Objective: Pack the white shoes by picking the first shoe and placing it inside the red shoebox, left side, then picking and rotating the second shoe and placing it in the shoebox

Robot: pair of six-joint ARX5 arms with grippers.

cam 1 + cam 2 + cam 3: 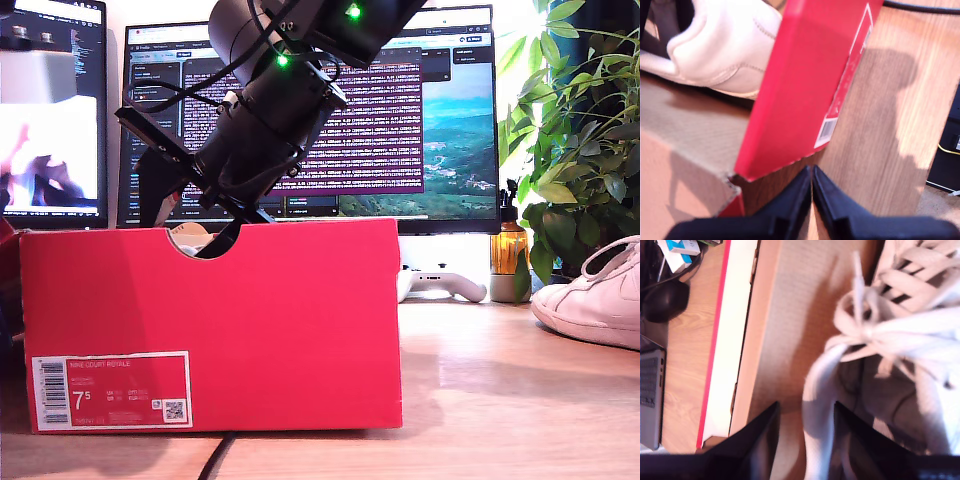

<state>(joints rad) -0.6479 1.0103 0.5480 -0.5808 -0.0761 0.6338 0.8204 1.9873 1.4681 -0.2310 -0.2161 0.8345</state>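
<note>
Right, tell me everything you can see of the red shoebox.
The red shoebox is bright red cardboard, open on top, standing on the wooden table at the exterior view's left. Its near wall has a half-round notch in the top edge and a white barcode label reading 7.5. Inside it is plain brown. A white shoe lies in it, my second gripper around the shoe's collar. My first gripper sits shut outside a corner.

Bright red cardboard shoebox (210,325): front wall is hiding the interior in the exterior view. White leather sneaker on the wooden table (595,298): frame edge is cutting it off at the exterior view's right. White laced sneaker inside the box (900,340): blurring, running past the second wrist view's frame. Barcode label (110,391): small print is staying unreadable.
</note>
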